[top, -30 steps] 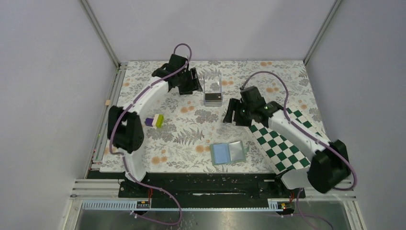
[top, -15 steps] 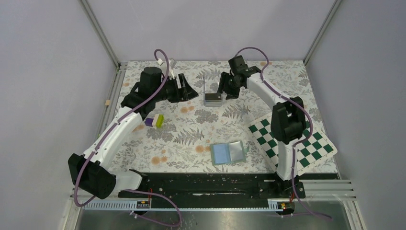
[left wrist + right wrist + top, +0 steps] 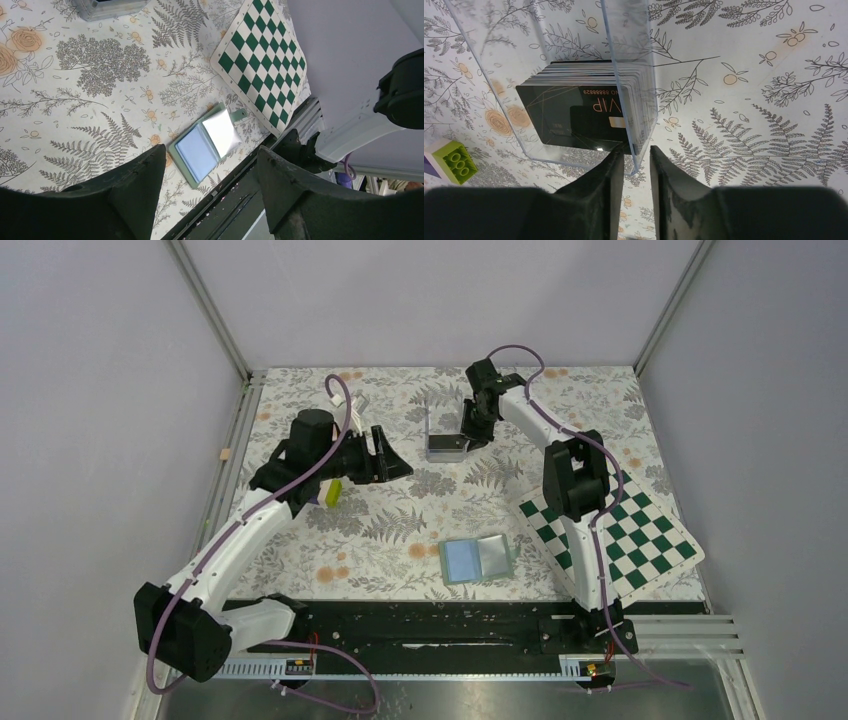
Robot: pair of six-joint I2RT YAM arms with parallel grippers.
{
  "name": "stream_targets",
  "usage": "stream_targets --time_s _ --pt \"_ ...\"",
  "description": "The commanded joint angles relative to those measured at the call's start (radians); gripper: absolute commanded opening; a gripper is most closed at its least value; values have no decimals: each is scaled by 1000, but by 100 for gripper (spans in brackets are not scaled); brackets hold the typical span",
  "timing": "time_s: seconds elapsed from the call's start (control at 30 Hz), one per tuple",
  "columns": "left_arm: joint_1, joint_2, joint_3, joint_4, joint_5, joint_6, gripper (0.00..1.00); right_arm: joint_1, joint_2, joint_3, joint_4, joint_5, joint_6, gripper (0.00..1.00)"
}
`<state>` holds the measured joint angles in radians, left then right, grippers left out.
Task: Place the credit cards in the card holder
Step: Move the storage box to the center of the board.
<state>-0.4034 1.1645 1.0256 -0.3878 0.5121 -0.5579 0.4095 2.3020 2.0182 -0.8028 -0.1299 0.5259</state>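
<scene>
Holder: flat sage-green folding card holder lies open on the floral-patterned surface, nearest the arm bases. Its pale blue-grey pockets face up and no card shows in them.
Board: green-and-white chequered board lies to the right of the holder, near it but not touching.
Left fingers: the left fingers are spread wide with nothing between them. They hang above the surface left of centre, and the holder shows through their gap, well apart from them.
Brick: small green and purple toy brick sits beside the left arm and is no part of the job.
Box: clear acrylic box stands at the far middle, well apart from the holder.
Cards: stack of thin black credit cards sits inside the box; the facing one carries gold lettering and a small pale mark.
Right fingers: the right fingers stand close together with only a narrow slit between them, at the box's corner. The clear wall's edge lines up with that slit, and one finger sits on the card side, at the facing card's edge. Whether they pinch a card, the wall or nothing, I cannot tell.
Step in hand: most likely gripping the clear box by its side wall to shift it a little.
Doing it well: get the wall between the fingers, pinch it, and move the box gently without spilling the cards or tipping the box.
</scene>
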Motion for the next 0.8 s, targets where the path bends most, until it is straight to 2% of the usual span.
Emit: stream_targets --time_s 0.0,0.17,0.4,0.77 --pt "5 -49 -14 69 27 -6 67 -6 2 47 -53 15 -29 27" --pt "5 -51 -16 52 25 4 67 -6 -28 9 -54 0 -63 13" --pt "5 -50 -24 40 18 14 67 -6 -76 -76 -48 -4 -140 0" --pt "5 -42 -40 35 17 23 68 12 -167 -183 -41 -74 -304 0"
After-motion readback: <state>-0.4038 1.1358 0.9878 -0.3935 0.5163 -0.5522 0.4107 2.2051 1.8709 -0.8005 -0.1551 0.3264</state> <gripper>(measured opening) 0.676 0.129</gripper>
